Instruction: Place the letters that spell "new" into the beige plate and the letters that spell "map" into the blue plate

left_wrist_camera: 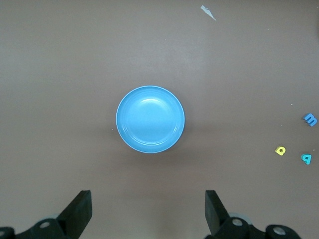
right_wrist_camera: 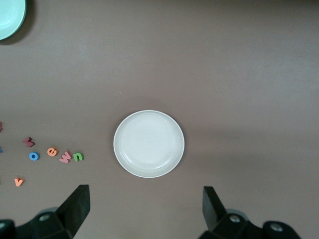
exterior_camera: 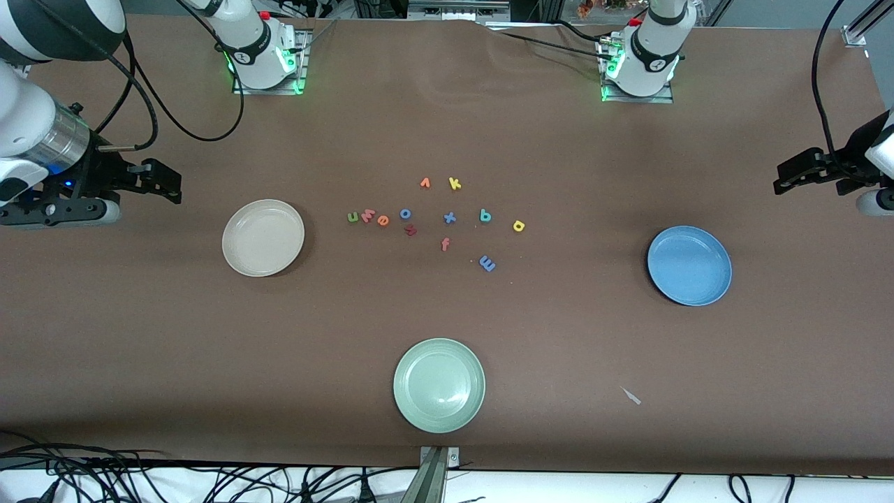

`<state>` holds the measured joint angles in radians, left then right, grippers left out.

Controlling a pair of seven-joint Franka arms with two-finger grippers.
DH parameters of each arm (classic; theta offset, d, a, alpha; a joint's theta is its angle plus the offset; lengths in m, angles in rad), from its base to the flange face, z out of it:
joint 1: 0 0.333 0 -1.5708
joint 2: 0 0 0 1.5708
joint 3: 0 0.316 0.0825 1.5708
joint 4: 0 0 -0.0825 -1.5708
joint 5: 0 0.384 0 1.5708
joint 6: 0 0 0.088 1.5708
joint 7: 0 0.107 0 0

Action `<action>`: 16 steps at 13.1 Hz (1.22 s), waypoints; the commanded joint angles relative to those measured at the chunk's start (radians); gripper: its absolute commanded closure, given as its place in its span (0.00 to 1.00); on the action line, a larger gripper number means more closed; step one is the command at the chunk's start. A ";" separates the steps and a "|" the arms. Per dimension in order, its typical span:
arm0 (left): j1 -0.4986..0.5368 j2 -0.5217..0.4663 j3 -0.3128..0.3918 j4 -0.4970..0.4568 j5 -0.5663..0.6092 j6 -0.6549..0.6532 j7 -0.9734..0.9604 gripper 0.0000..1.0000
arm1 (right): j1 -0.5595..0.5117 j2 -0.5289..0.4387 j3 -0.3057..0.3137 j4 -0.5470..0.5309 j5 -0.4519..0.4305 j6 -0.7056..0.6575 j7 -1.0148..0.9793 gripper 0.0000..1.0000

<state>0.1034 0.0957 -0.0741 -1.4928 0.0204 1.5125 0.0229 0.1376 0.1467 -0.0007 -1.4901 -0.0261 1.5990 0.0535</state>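
Observation:
The green n (exterior_camera: 353,217), pinkish w (exterior_camera: 368,214) and orange e (exterior_camera: 383,221) lie in a row at mid-table, beside the empty beige plate (exterior_camera: 263,237). Toward the left arm's end lie the teal p (exterior_camera: 485,216), yellow a (exterior_camera: 518,226) and blue m (exterior_camera: 487,263); the blue plate (exterior_camera: 689,265) is empty. My right gripper (right_wrist_camera: 145,209) hangs open above the table by the beige plate (right_wrist_camera: 149,143). My left gripper (left_wrist_camera: 148,211) hangs open by the blue plate (left_wrist_camera: 150,119). Both hold nothing.
Other letters sit among them: blue o (exterior_camera: 406,214), dark red letter (exterior_camera: 411,230), orange v (exterior_camera: 425,183), yellow k (exterior_camera: 455,184), blue x (exterior_camera: 450,218), pink f (exterior_camera: 445,244). A pale green plate (exterior_camera: 439,385) lies nearest the front camera. A small paper scrap (exterior_camera: 631,396) lies beside it.

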 commanded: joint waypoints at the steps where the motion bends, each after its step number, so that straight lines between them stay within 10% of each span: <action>1: -0.002 -0.028 -0.001 -0.026 0.019 -0.003 -0.003 0.00 | 0.004 -0.001 0.004 0.018 -0.014 -0.007 0.019 0.00; 16: -0.002 -0.034 -0.001 -0.026 0.019 -0.003 -0.004 0.00 | 0.002 -0.001 0.002 0.017 -0.005 -0.010 0.025 0.00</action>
<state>0.1034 0.0895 -0.0742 -1.4929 0.0204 1.5121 0.0228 0.1374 0.1464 -0.0007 -1.4901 -0.0261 1.6017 0.0669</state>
